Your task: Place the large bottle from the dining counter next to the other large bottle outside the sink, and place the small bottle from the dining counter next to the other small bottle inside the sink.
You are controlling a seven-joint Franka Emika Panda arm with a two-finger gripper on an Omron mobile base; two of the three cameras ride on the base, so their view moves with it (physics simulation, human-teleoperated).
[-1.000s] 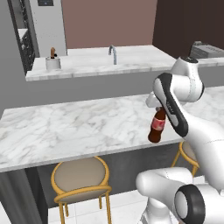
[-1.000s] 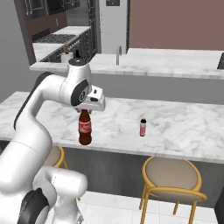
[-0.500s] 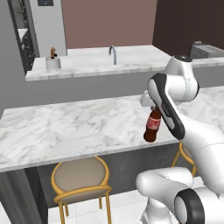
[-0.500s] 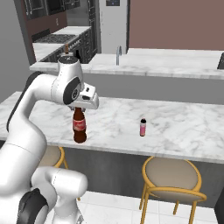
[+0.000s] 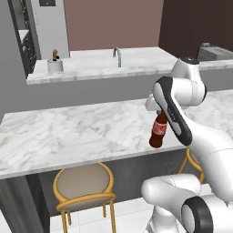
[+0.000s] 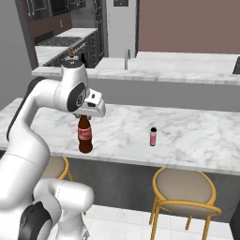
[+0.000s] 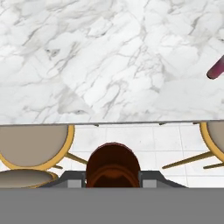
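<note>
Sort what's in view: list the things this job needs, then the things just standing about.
Job: large bottle held in the claw; small bottle; dining counter; sink tap on the far counter.
Bystanders: gold-legged stools; white utensil holder; stove.

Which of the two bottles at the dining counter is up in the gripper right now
The large bottle, the tall brown one with the red label. The gripper is shut on its neck, while the small bottle, a short pink one, stands alone on the dining counter.
</note>
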